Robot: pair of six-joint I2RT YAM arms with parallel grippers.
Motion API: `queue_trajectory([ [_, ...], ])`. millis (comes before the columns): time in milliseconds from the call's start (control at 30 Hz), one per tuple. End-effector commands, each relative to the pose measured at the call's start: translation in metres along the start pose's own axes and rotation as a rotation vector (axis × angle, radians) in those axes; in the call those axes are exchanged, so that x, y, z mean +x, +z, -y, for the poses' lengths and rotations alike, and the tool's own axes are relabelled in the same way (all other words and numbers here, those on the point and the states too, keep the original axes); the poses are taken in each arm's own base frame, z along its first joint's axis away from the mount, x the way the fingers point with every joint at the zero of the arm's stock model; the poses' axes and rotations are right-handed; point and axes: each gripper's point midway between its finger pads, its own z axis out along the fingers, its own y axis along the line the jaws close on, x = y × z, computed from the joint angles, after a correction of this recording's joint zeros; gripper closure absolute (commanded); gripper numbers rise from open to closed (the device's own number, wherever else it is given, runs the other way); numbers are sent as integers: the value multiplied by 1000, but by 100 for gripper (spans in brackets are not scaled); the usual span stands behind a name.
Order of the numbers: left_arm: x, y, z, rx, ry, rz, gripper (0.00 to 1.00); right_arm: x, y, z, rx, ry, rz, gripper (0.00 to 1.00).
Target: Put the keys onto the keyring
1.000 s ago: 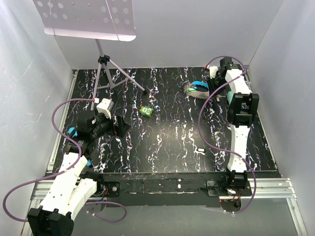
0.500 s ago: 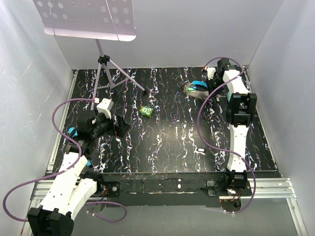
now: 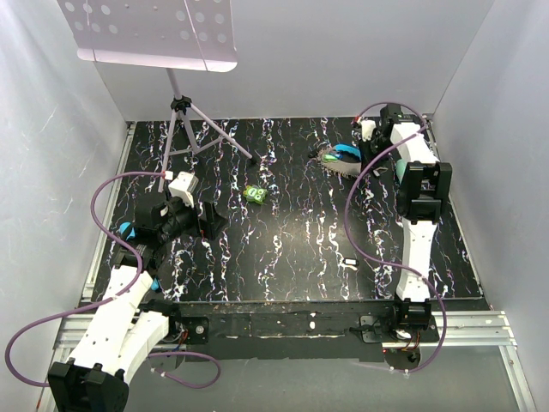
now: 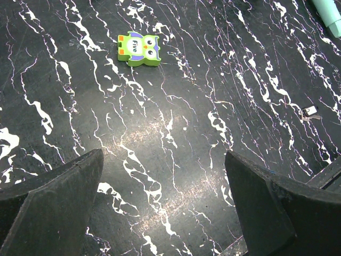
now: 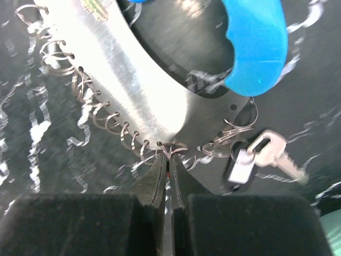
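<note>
The left gripper (image 4: 164, 160) is held well above the near-left part of the black marbled table (image 3: 292, 249), jaws spread wide, nothing between them. A small silvery item (image 4: 308, 113) is seen on the table to its right, near the front edge; too small to be identified. A green owl eraser (image 4: 139, 49) marked "Five" is laid flat further out, mid-table, well apart from both grippers. The end of a teal marker (image 4: 326, 12) is caught at the top-right corner of the left wrist view.

The right arm (image 3: 416, 215) is stretched out to the far-right corner. There the right gripper (image 5: 169, 168) is closed: the fingertips are pressed together on one small wire ring at the edge of the keyring (image 5: 138, 101). From the wrist the keyring is seen as a curved flat metal plate with a row of small wire rings along its outer edge and a bright blue clip (image 5: 256, 48) on its inner side. In the top view it is located at the far right of the table, just left of the gripper. One silver key (image 5: 274, 152) and a white tag (image 5: 241, 168) are hung on rings at the plate's edge, just right of the pinched ring. Other keys cannot be made out.

A tripod (image 3: 184, 129) carrying a perforated plate (image 3: 150, 30) is stood at the far-left edge.
</note>
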Motion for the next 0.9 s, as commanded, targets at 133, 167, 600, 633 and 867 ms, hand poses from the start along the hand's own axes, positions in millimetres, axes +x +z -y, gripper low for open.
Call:
queue_trajectory([
  [133, -7, -4, 2, 9, 23, 25, 2, 22, -63, -78, -192, 45, 35, 97],
  [167, -7, -4, 3, 10, 25, 27, 2, 30, -65, -86, -212, 52, 29, 97],
  [600, -7, -4, 4, 18, 24, 26, 2, 111, -38, -173, -287, -35, -87, 95],
  [633, -7, -4, 4, 18, 23, 24, 2, 111, -37, -176, -295, -35, -91, 94],
  [867, -7, -4, 3, 9, 24, 24, 2, 107, -41, -199, -383, -49, -88, 87],
])
